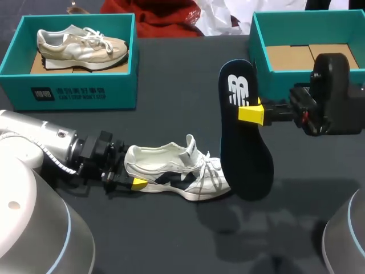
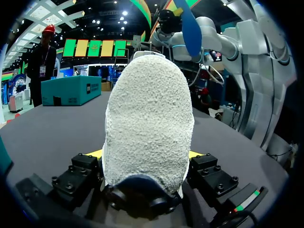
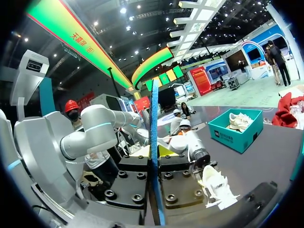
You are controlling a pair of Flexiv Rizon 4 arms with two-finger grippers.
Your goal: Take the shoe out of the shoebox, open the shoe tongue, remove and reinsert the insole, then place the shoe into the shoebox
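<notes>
A white shoe [image 1: 177, 171] with dark panels lies on its sole on the black table [image 1: 171, 91], toe to the right. My left gripper [image 1: 130, 174] is at its heel; in the left wrist view the heel [image 2: 149, 118] fills the gap, and both yellow tips press its sides. My right gripper [image 1: 251, 112] is shut on a dark insole [image 1: 245, 142], which hangs upright just right of the shoe's toe. In the right wrist view the insole [image 3: 153, 118] stands edge-on between the fingers of that gripper [image 3: 154, 152], with the shoe [image 3: 216, 183] beyond.
A teal shoebox [image 1: 80, 91] at the back left holds a beige shoe [image 1: 80, 45]. A second teal box [image 1: 259, 57] at the back right shows only cardboard inside, close behind the right gripper. Red cloth [image 1: 165, 17] lies at the far edge.
</notes>
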